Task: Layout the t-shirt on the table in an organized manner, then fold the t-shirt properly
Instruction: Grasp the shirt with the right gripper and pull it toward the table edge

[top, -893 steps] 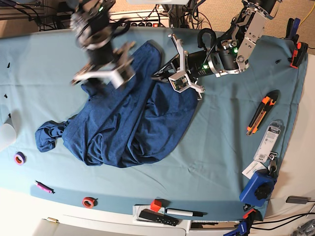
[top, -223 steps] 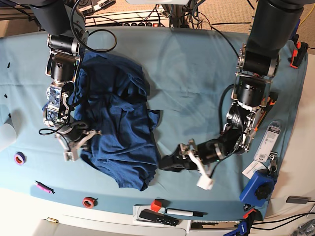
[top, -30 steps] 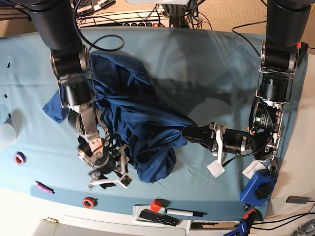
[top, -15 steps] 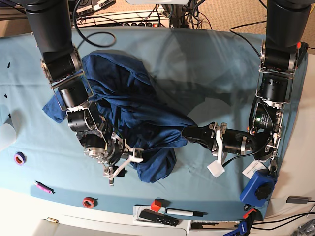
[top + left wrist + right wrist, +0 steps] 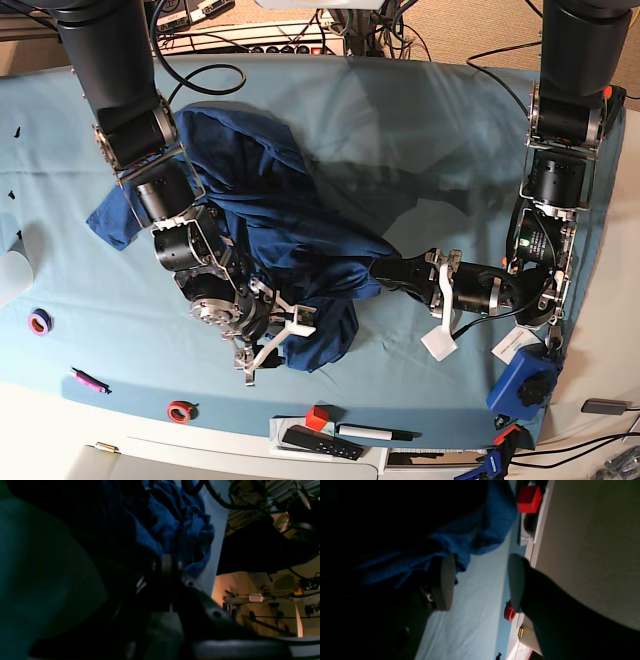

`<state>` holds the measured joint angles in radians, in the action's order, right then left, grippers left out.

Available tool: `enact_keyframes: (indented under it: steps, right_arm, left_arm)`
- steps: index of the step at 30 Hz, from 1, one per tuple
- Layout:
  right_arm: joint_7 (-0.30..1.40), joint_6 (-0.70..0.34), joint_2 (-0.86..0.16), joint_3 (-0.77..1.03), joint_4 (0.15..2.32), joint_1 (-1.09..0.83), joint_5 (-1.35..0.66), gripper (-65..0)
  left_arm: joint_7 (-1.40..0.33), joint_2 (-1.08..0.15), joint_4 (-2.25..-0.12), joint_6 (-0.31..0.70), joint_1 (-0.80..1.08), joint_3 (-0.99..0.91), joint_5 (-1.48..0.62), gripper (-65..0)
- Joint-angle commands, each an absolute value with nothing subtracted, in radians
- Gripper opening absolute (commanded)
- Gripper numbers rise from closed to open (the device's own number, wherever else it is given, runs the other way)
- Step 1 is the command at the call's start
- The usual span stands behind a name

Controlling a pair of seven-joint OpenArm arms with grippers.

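left fingers [image 5: 378, 270]: pinched closed on a fold of the t-shirt [image 5: 270, 230] at its right edge in base view; the left wrist view shows the dark fingers [image 5: 166, 565] pressed together with blue knit bunched just ahead of them.
right fingers [image 5: 275, 335]: spread wide, nothing between them; the right wrist view shows the two pads [image 5: 442, 582] apart with bare teal cloth in the gap, the left pad touching the shirt hem.
right fingers position: at the near lower edge of the shirt, dark fingertips just over the fabric.
t-shirt: crumpled heap on the left-centre of the bench [image 5: 420, 130], not flat; a ridge of fabric is drawn out rightward to the left fingers; one sleeve or corner pokes out at the far left beside the right arm.
bench: teal cover, bare over its right and far parts.
near edge clutter: red block [image 5: 317, 417], black remote [image 5: 320, 442], marker pen [image 5: 375, 433], red tape roll [image 5: 180, 411].
left edge: purple tape roll [image 5: 39, 322], pink pen [image 5: 88, 380].
right side: blue box [image 5: 524, 381], well apart from the shirt.
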<state>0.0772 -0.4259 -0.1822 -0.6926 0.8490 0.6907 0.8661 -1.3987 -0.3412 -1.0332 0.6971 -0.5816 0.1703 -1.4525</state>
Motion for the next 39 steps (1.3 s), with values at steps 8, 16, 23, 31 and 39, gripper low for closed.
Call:
enact_keyframes:
  steps: [8, 16, 23, 31, 39]
  right_arm:
    - [0.067, -0.412, -0.168, -0.687, 0.863, 0.732, 0.865, -31.7]
    - [0.055, -0.414, -0.157, -0.687, 0.863, 0.732, 0.865, -44.2]
    - [0.086, -0.406, -0.144, -0.687, 0.864, 0.733, 0.860, -65.0]
    - [0.094, -0.395, -0.141, -0.687, 0.864, 0.752, 0.844, -65.0]
    - [0.160, -0.397, -0.139, -0.687, 0.864, 0.765, 0.736, -36.1]
  left_arm:
    - [-1.380, -0.349, -1.048, 0.698, -0.615, 0.167, -1.484, -65.0]
    - [-1.379, -0.349, -1.048, 0.698, -0.615, 0.167, -1.484, -65.0]
    - [-1.379, -0.349, -1.048, 0.698, -0.615, 0.167, -1.484, -65.0]
    - [-1.378, -0.349, -1.048, 0.698, -0.615, 0.167, -1.484, -65.0]
    - [-1.376, -0.349, -1.048, 0.698, -0.615, 0.167, -1.484, -65.0]
